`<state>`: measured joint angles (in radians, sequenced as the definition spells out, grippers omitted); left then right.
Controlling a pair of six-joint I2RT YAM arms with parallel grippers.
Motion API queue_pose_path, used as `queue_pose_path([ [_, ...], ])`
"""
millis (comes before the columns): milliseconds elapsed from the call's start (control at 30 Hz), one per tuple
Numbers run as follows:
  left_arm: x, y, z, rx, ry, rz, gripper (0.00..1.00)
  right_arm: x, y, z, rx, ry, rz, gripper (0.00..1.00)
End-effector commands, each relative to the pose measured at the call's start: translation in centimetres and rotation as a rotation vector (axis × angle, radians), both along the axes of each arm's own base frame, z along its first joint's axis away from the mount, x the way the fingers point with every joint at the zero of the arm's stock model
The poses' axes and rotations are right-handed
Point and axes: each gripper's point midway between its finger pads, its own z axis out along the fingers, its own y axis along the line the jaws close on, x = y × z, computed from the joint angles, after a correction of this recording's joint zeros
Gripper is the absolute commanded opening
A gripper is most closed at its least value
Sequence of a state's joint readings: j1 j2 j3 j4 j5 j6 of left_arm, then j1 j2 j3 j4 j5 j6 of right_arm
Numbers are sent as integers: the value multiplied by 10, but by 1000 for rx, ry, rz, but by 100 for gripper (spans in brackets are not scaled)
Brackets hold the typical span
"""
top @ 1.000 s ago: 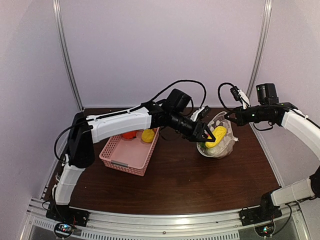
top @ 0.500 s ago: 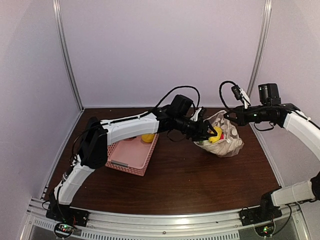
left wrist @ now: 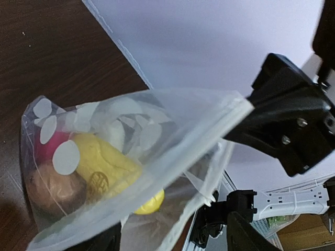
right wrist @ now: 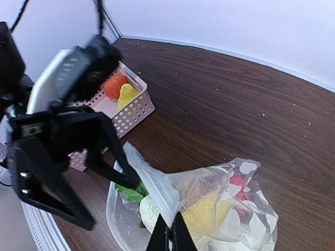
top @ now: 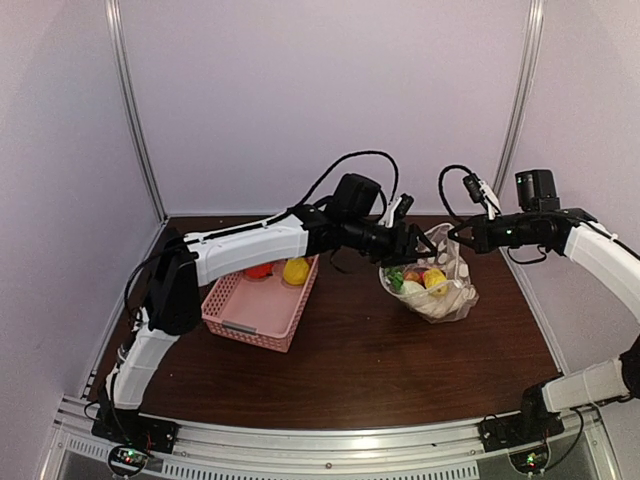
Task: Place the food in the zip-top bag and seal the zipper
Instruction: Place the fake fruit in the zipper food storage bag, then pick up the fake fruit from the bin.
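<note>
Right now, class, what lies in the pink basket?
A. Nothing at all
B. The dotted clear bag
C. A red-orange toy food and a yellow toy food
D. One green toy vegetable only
C: both the overhead view and the right wrist view show a red-orange toy food and a yellow toy food side by side at the far end of the pink basket.

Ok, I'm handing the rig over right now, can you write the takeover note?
Left tool: open, empty, at the bag mouth.
Right tool: shut on the rim of the clear polka-dot zip-top bag, holding it open.
Done: yellow, red, brown, green and white plastic toy food is inside the bag.
Left: the orange toy and yellow toy in the pink lattice plastic basket, then seal the white zipper strip, which is unsealed.
</note>
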<state>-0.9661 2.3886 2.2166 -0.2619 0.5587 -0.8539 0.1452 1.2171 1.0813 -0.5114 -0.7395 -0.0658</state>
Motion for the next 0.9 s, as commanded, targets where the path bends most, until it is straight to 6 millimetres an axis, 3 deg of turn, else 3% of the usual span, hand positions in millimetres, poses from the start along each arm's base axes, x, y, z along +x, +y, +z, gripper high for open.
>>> queue_pose_path([
  [0,-15,29,101,-140,-256,-22,71,17,-16,23,-34,-57,-50,0],
  [100,-17,54,123,-143,-399,11,72,19,-31,59,-96,-166,-87,0],
  [133,-13,63,124,-116,-436,36,73,27,-43,59,-130,-202,-162,0],
  [167,-6,73,117,-73,-454,58,73,34,-52,44,-179,-198,-217,0],
  [233,11,94,99,22,-462,99,73,29,-41,18,-240,-97,-106,0],
  [267,20,106,84,80,-446,121,73,22,-35,21,-221,-58,-48,0],
  [333,41,139,52,212,-404,183,73,28,-58,22,-253,-92,-187,0],
  [367,52,157,37,283,-387,225,73,35,-70,11,-313,-135,-268,0],
  [433,70,191,11,433,-395,295,72,32,-67,-23,-451,-65,-209,0],
  [467,76,205,5,505,-427,319,72,27,-65,-28,-454,1,-172,0],
  [533,84,231,-8,652,-488,361,74,28,-74,-13,-411,-8,-232,0],
  [600,89,249,-24,747,-513,370,75,29,-74,-3,-404,-76,-271,0],
  [700,99,269,-48,824,-484,394,75,29,-67,-11,-390,-52,-244,0],
  [867,116,281,-84,832,-418,398,75,31,-58,-14,-336,-44,-228,0],
])
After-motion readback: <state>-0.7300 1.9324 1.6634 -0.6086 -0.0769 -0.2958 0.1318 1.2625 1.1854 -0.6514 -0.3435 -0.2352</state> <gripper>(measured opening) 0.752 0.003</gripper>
